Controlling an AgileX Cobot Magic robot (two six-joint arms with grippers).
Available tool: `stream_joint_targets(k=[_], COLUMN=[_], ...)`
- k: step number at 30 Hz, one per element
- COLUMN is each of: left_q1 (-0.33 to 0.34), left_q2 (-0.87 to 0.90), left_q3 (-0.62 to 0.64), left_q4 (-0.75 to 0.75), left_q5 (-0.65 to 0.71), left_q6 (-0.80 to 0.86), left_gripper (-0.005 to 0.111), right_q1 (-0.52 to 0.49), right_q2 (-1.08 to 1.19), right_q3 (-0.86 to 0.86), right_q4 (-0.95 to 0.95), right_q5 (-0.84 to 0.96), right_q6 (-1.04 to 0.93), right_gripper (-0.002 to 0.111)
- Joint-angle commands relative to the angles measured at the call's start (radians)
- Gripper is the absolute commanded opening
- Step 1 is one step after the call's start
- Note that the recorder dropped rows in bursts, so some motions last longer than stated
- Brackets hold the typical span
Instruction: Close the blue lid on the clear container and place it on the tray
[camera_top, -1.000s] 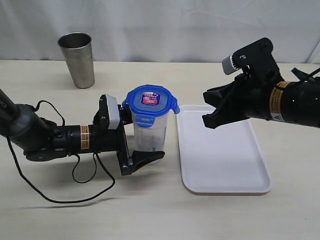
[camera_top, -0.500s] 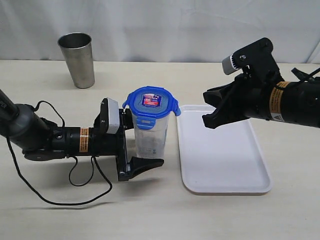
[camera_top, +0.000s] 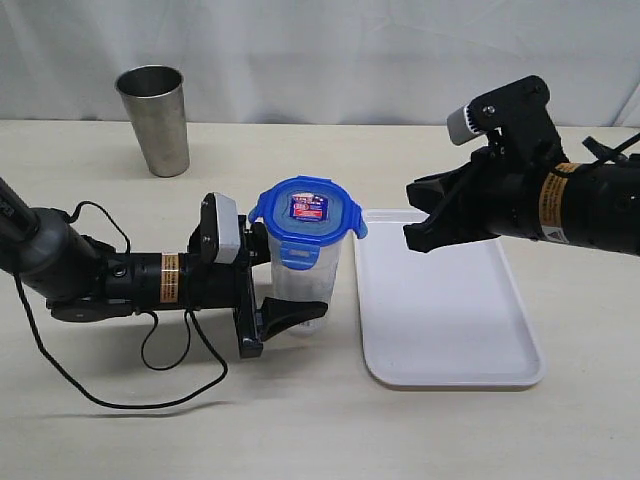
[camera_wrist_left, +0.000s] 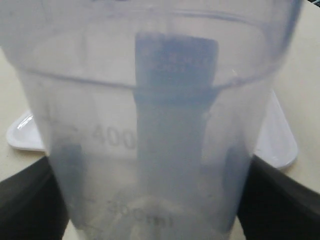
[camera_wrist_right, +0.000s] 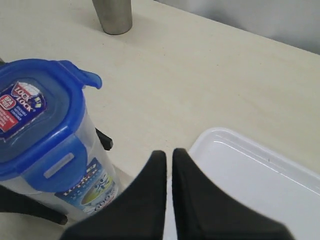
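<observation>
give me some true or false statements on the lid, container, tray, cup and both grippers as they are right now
1. The round bright-blue lid sits on the tall clear plastic container. True.
2. The container stands on the flat white rectangular tray. False: it is beside the tray, not on it.
3. The left gripper clasps the container. True.
4. The right gripper holds the lid. False: its jaws are shut on nothing, above the tray.
5. The steel cup lies on its side. False: it stands upright.
</observation>
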Motion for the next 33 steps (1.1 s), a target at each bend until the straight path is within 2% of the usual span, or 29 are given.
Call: stream_joint_targets(k=[1,5,7,9,10,11,12,16,19,21,23,26,27,29,33], left_q1=[-0.005,-0.005,-0.005,-0.005,-0.005,-0.005,-0.005,-0.005,-0.005,-0.005,-0.005,-0.005,-0.005,-0.005,-0.005], left_q2=[0.001,0.001,0.001,0.001,0.001,0.001,0.001,0.001,0.001,0.001,0.001,0.001,0.001,0.001,0.001], left_q3=[-0.004,-0.004,-0.004,-0.004,-0.004,-0.004,-0.004,-0.004,-0.004,-0.004,-0.004,-0.004,-0.004,-0.004,-0.004], left_q4=[-0.07,-0.116,-0.143,-0.149,-0.149,-0.149,-0.149,-0.149,-0.149,-0.149,-0.149,-0.149,-0.149,-0.149,-0.165], left_q5=[-0.008,-0.008,-0.002,0.009,0.009,0.009,0.009,0.011,0.012,0.015,0.019,0.026,0.026,0.026,0.026], left_q6=[-0.003,-0.003,-0.001,0.001,0.001,0.001,0.001,0.001,0.001,0.001,0.001,0.001,0.001,0.001,0.001], left_gripper=[0.0,0.0,0.0,0.0,0.0,0.0,0.0,0.0,0.0,0.0,0.0,0.0,0.0,0.0,0.0], right_q1=[0.0,0.0,0.0,0.0,0.0,0.0,-0.002,-0.011,0.0,0.019,0.048,0.108,0.127,0.137,0.058], right_q2=[-0.006,-0.006,-0.006,-0.006,0.003,0.008,0.032,0.13,0.185,0.194,0.196,0.208,0.217,0.242,0.291], right_q3=[0.003,-0.026,-0.067,-0.121,-0.174,-0.206,-0.279,-0.407,-0.451,-0.451,-0.451,-0.452,-0.461,-0.54,-0.709], right_q4=[-0.004,-0.004,-0.022,-0.12,-0.291,-0.388,-0.547,-0.547,-0.547,-0.547,-0.547,-0.51,-0.437,-0.122,0.623], right_q5=[0.001,-0.029,-0.044,-0.049,-0.062,-0.073,-0.12,-0.355,-0.275,-0.073,0.199,0.7,0.812,0.992,1.079], right_q6=[0.067,0.091,0.195,0.383,0.574,0.685,0.939,0.975,0.76,0.698,0.642,0.543,0.46,0.166,-0.49], right_gripper=[0.013,0.033,0.044,0.045,0.045,0.045,0.045,0.045,0.045,0.045,0.045,0.045,0.045,0.045,0.045])
